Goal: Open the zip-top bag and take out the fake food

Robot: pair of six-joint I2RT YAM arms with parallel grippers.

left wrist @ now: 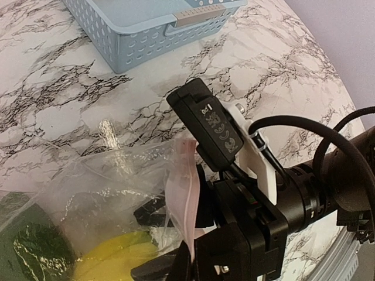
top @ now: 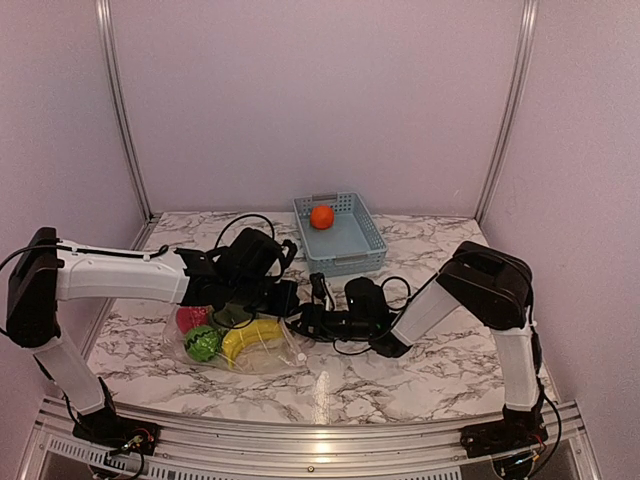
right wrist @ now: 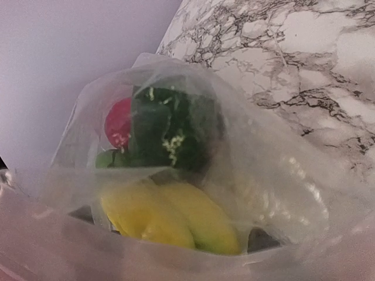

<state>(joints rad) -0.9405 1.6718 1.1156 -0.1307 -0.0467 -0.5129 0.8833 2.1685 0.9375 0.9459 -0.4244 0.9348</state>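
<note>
On the table (top: 420,385) the bag (top: 262,352) is laid mouth towards the open-jawed right gripper (top: 306,318); the banana (right wrist: 176,221) is seen lengthwise just ahead. The left gripper (top: 272,296) is closed on the rim.

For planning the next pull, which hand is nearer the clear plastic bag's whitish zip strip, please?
Left: left hand shut on the zip strip; right hand open close by.

The zip-top bag (right wrist: 281,193) veils the fake food (right wrist: 170,219) (blurred, indistinct) inside.
</note>
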